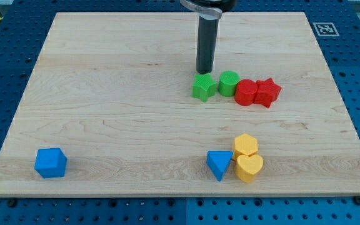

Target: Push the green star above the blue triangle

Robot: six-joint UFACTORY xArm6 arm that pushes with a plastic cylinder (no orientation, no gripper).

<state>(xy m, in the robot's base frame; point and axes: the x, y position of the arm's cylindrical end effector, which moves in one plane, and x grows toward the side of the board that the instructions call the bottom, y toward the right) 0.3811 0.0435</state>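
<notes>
The green star [203, 87] lies right of the board's middle, the leftmost of a row of blocks. My tip [204, 71] stands just above the star toward the view's top, touching or almost touching its top edge. The blue triangle [219, 164] lies near the board's bottom edge, below the star and slightly to its right, well apart from it.
A green cylinder [229, 83] stands just off the star's right side, followed by a red cylinder [245, 92] and a red star [267, 92]. Two yellow blocks, a hexagon [245, 145] and a heart [249, 167], sit against the triangle's right. A blue cube-like block [50, 163] lies bottom left. Wooden board [105, 94].
</notes>
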